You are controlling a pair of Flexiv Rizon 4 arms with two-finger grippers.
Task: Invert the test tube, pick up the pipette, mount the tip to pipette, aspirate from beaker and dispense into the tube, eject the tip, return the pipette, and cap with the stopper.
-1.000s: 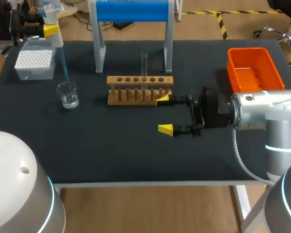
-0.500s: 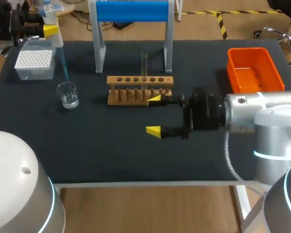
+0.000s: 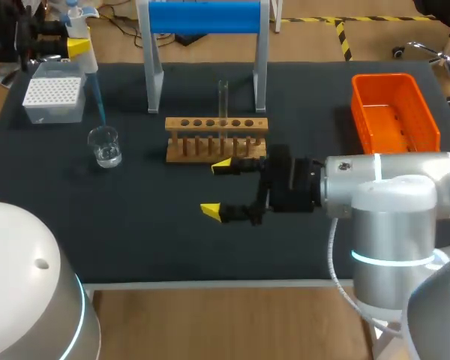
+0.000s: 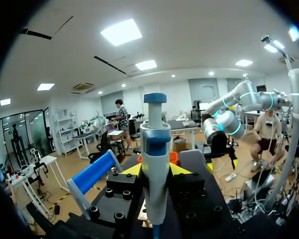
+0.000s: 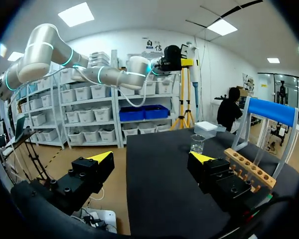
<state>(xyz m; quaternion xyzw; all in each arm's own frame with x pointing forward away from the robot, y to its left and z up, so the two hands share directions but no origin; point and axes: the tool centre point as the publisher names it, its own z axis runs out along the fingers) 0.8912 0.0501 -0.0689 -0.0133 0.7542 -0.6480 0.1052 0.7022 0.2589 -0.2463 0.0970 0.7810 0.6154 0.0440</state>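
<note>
From above: near the table's (image 3: 135, 225) left far corner, the left gripper (image 3: 75, 46) clasps the white-and-blue pipette (image 3: 88, 61), its tip well above the mouth of the clear glass beaker (image 3: 105, 145). The right gripper (image 3: 216, 188) gapes wide, empty, before the wooden rack (image 3: 216, 139) holding the upright glass test tube (image 3: 223, 96).

Left wrist view: yellow fingers (image 4: 132, 170) clamp the pipette.

Right wrist view: fingers spread, beaker and rack ahead.
</note>
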